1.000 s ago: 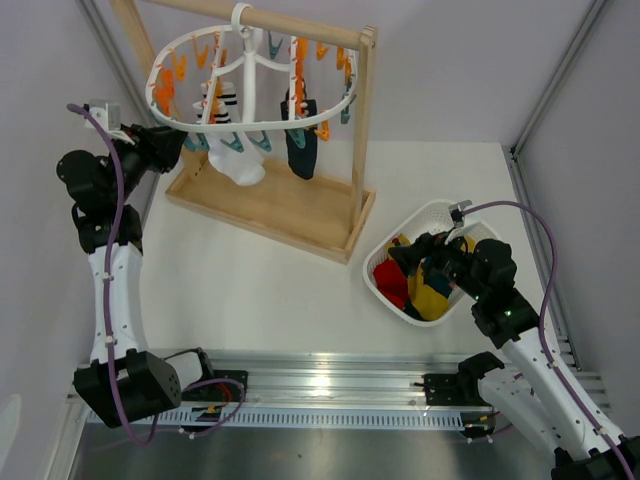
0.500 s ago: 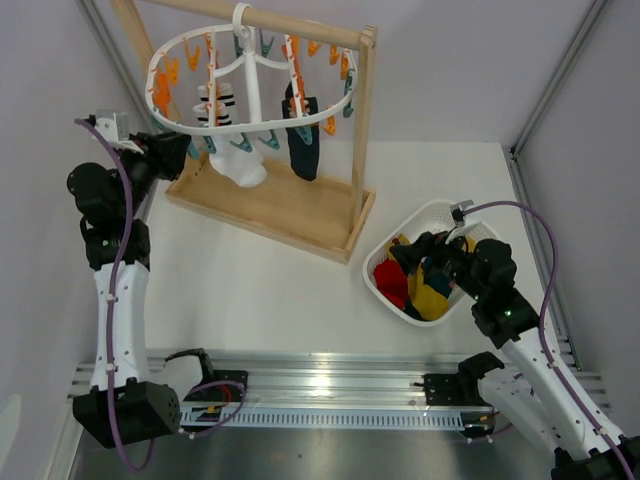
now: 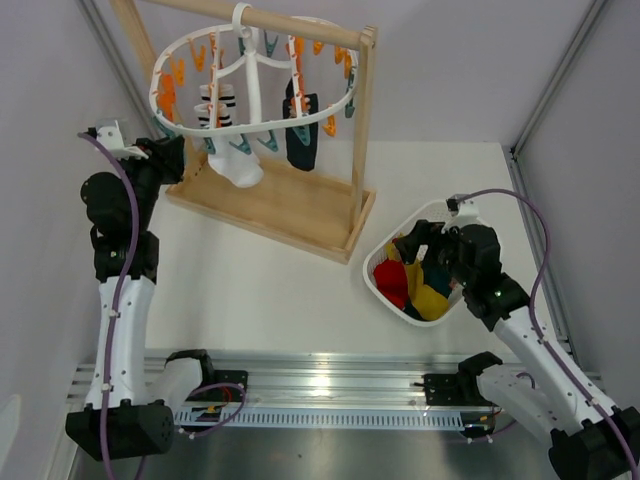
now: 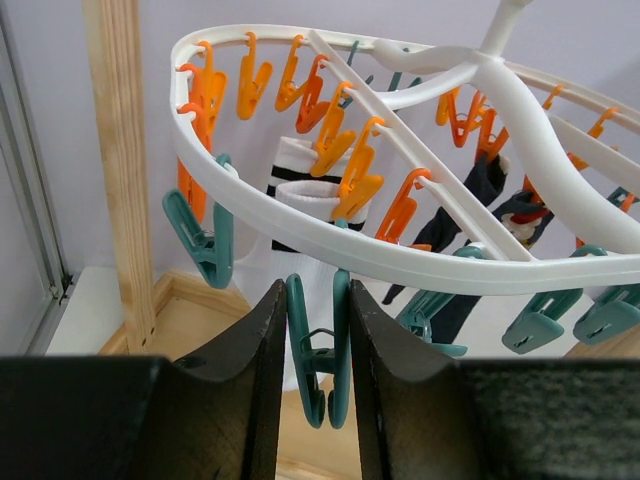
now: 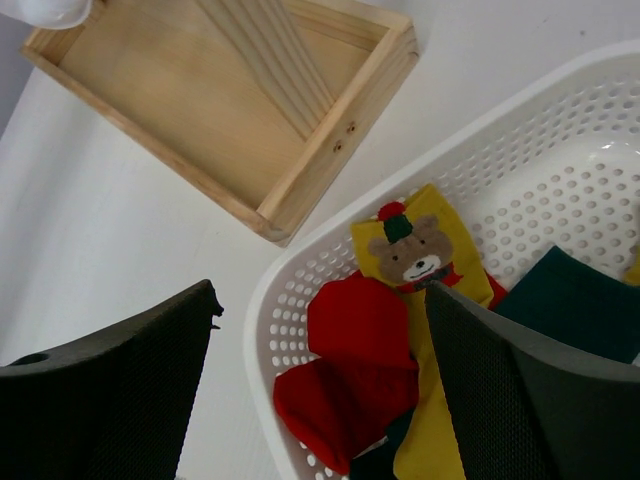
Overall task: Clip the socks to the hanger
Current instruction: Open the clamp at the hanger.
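The white oval hanger (image 3: 250, 125) hangs from the wooden rack's bar, with orange and teal pegs round its ring (image 4: 400, 250). A white black-striped sock (image 3: 235, 165) and a navy sock (image 3: 300, 145) hang clipped to it. My left gripper (image 3: 178, 152) is at the ring's left edge, its fingers pressed on both handles of a dangling teal peg (image 4: 320, 350). My right gripper (image 3: 425, 242) is open and empty above the basket. Below it lie a red sock (image 5: 355, 370), a yellow bear sock (image 5: 410, 250) and a dark teal sock (image 5: 575, 300).
The white perforated basket (image 3: 372, 285) stands at the right; its rim (image 5: 270, 300) shows in the right wrist view. The wooden rack's tray base (image 3: 270, 205) lies at back left, with its post (image 4: 120, 150) left of the hanger. Metal frame bars stand along both sides.
My left gripper has turned a little at the hanger's left edge, and the hanger has swung a little. My right gripper has moved slightly down over the basket.
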